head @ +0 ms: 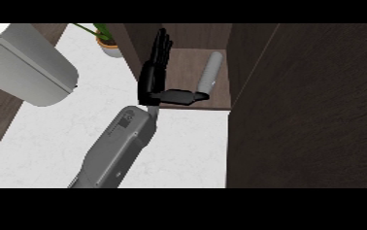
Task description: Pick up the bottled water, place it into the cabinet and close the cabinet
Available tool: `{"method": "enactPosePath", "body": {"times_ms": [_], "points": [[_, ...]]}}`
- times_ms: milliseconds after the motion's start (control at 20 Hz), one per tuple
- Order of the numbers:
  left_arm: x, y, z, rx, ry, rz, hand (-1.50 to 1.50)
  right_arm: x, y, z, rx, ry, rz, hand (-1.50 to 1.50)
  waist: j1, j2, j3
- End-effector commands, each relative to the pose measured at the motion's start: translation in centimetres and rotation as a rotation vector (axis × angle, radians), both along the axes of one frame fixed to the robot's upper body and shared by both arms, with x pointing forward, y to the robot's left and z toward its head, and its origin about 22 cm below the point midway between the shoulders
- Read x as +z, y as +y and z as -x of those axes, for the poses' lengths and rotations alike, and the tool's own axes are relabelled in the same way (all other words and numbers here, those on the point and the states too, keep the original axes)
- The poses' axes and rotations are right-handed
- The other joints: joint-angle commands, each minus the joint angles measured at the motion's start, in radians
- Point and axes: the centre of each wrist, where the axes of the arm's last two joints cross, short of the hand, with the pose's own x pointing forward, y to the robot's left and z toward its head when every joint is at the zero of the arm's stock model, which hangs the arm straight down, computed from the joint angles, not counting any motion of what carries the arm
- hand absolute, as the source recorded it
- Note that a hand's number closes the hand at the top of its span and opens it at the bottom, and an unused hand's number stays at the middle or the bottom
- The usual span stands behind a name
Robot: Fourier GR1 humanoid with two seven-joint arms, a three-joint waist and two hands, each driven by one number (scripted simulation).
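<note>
Bottled water (210,72) sitting inside cabinet (188,59), on its side near right wall, so pick and place looking done. Left hand (154,73) hanging at cabinet mouth, fingers straight, thumb out toward bottle, gripping nothing. Cabinet door (301,107) standing open at right. Closing door not yet done. Right hand not showing.

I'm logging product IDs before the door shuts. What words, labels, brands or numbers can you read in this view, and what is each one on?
Nothing here can be read.
Bottled water, lying in the cabinet: no label or print shows on it.
Forearm behind the robot hand: a small dark marking near the wrist, too blurred to read.
Grey appliance at upper left: no lettering shows.
Potted plant: no tag shows.
</note>
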Motion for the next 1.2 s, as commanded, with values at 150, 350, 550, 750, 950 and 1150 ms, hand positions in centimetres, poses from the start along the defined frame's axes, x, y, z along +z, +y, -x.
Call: {"method": "enactPosePath", "body": {"times_ms": [150,350,550,750,950,1150], "points": [[0.1,2.6,7.7,0.057,-0.005,0.088,-1.5,-0.2,0.4,1.0,0.023,0.013,0.002,-1.5,0.011,-0.004,-0.002],[2.9,3.0,12.6,0.018,-0.011,0.122,-1.5,1.0,1.1,0.5,0.003,-0.006,0.001,-1.5,-0.003,0.003,-0.002],[4.0,3.6,16.3,-0.013,0.018,0.133,-1.5,1.3,0.9,0.8,0.075,-0.026,0.068,-1.5,-0.023,0.009,-0.003],[5.4,4.2,20.8,-0.038,-0.007,0.14,-1.5,1.5,0.7,1.1,0.187,-0.02,0.143,1.5,-0.019,0.008,-0.003],[6.6,6.2,22.7,0.023,-0.027,0.169,-1.5,2.0,1.0,1.3,0.35,0.004,0.222,1.5,-0.017,0.008,-0.003],[6.3,7.5,25.7,0.055,-0.034,0.162,-1.5,2.4,2.5,1.7,0.479,-0.044,0.255,1.5,-0.013,0.006,-0.004]]}}
